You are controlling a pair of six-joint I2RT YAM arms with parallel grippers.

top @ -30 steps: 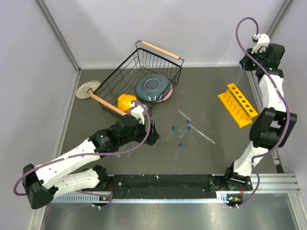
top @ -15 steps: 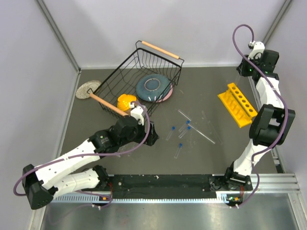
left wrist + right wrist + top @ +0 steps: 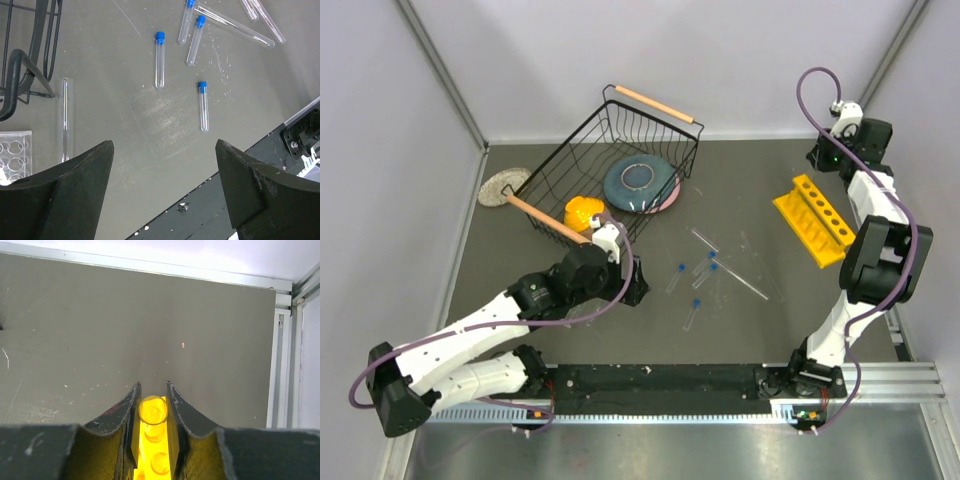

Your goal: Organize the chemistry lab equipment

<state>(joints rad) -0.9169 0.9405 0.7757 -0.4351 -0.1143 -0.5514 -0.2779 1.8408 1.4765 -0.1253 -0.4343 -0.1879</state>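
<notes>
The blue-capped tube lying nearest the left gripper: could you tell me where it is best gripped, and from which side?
Take the lone tube mid-barrel, below its blue cap, from straight above, with the left gripper closing across its width. It lies flat on the table, thin and round, with bare space along both long sides.

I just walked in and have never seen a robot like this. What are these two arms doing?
The robot is tidying lab glassware. Its right gripper is closed on a clear tube, held over the end hole of the yellow rack; I can't tell whether the tube has entered the hole. The left gripper hangs open above the table, where four blue-capped tubes and some long glass rods lie loose, not yet racked.
</notes>
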